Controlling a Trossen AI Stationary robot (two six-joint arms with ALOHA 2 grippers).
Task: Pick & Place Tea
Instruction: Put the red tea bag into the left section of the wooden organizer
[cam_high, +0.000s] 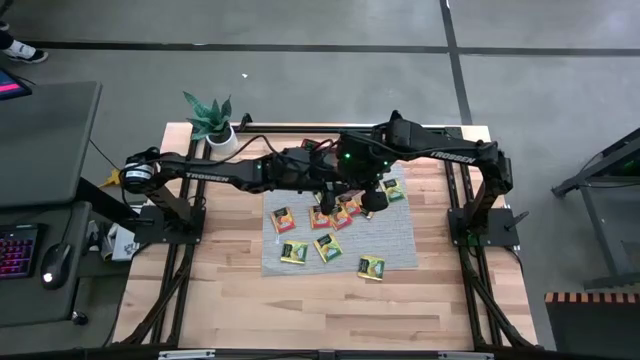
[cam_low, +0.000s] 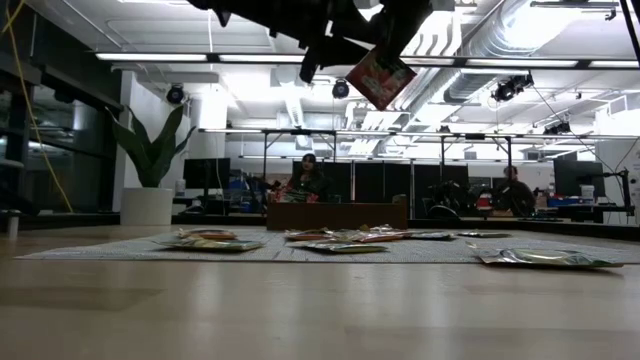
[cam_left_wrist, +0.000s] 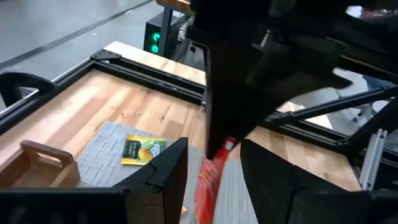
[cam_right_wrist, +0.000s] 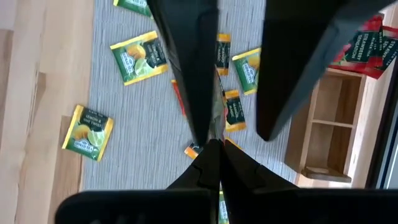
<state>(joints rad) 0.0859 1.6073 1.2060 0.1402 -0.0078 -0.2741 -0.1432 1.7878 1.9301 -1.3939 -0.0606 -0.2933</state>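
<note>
A red tea sachet (cam_low: 380, 78) hangs tilted in the air above the grey mat (cam_high: 400, 235). My right gripper (cam_right_wrist: 211, 146) is shut on it. My left gripper (cam_left_wrist: 212, 155) is open, with one finger on either side of the sachet (cam_left_wrist: 208, 183); whether it touches the sachet I cannot tell. In the high view both grippers meet over the mat's middle, left (cam_high: 328, 200) and right (cam_high: 368, 200). Several yellow, green and orange sachets (cam_high: 294, 252) lie flat on the mat. The wooden tray (cam_right_wrist: 329, 124) stands at the mat's far edge, with red sachets (cam_right_wrist: 367, 43) in one compartment. My right gripper pinches the red sachet by its upper end (cam_left_wrist: 225, 147) between the two shut fingers, coming from above. The sachet is lifted clear of the mat and hangs tilted below the fingers; in the right wrist view it shows edge-on (cam_right_wrist: 214, 121).
A potted plant (cam_high: 212, 122) stands at the table's far left corner. Loose sachets lie on the mat's near half (cam_high: 371, 267) and beside the right gripper (cam_high: 392, 190). Bare wood lies near and left of the mat (cam_high: 230, 300). People sit in the room behind (cam_low: 308, 178).
</note>
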